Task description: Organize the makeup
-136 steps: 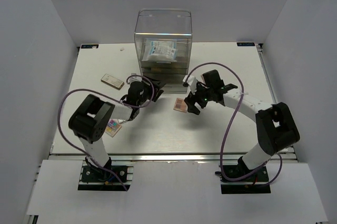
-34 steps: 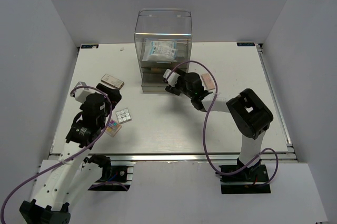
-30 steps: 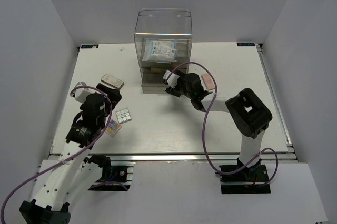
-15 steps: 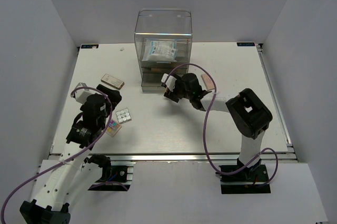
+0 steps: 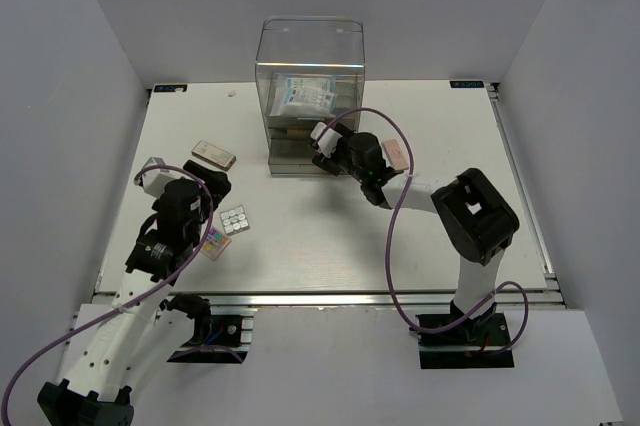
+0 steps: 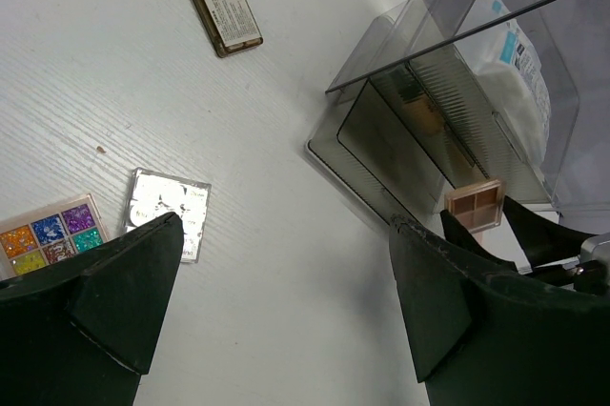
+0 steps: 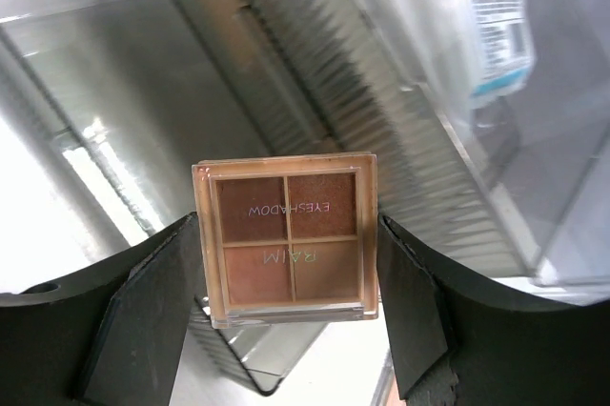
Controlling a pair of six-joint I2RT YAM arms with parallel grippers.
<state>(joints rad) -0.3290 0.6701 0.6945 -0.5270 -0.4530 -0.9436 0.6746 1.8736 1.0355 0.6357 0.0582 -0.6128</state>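
At drawer box [image 5: 310,86] front, 6 o'clock side | right gripper [image 7: 286,268] pinches eyeshadow palette [image 7: 286,234] just before ribbed drawer [image 7: 315,91] | step: stowing palette | next: likely align with a drawer opening, slide in, release | left gripper [image 6: 276,301], table [image 5: 400,236] 8 o'clock, spread wide, holding nothing.

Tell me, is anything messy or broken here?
Nothing looks broken or spilled. Loose on the table left of the drawer box lie a tan palette, white palette and multicoloured palette, each angled differently.
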